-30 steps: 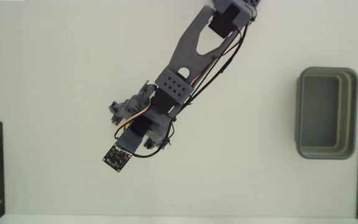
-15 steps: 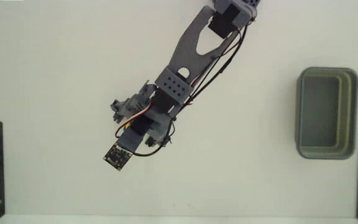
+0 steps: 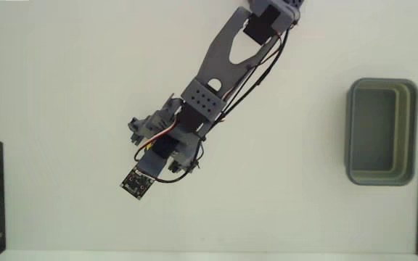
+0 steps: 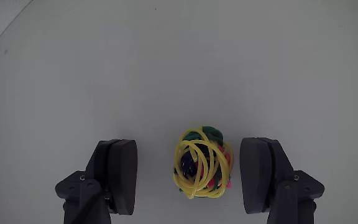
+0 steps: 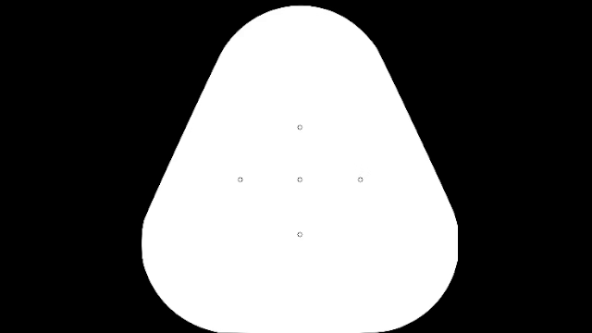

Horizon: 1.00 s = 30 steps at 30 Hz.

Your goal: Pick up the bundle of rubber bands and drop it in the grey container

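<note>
1. in the wrist view i see my gripper (image 4: 191, 174) spread wide, its dark grey fingers (image 4: 120, 174) standing either side of the small yellow clump of rubber bands with green and red bits (image 4: 204, 163).
2. the clump lies on the white table (image 4: 166, 62), nearer the right finger, not gripped.
3. in the fixed view the rectangular grey-green plastic tub (image 3: 381, 132) sits far right, well apart from the arm (image 3: 216, 80).
</note>
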Motion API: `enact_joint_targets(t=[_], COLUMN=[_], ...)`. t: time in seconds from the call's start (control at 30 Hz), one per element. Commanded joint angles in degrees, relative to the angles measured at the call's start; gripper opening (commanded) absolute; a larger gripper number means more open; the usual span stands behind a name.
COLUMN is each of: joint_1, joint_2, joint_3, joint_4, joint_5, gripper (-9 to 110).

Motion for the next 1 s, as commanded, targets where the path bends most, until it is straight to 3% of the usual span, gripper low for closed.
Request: enact_joint_targets(t=[0.0, 0.97], joint_1=[1.3, 1.3], joint_2=[2.2, 2.2], joint_3=[-0.4, -0.4], joint_4=[-0.2, -0.2], joint_5=[0.3, 0.3], gripper=[110, 103])
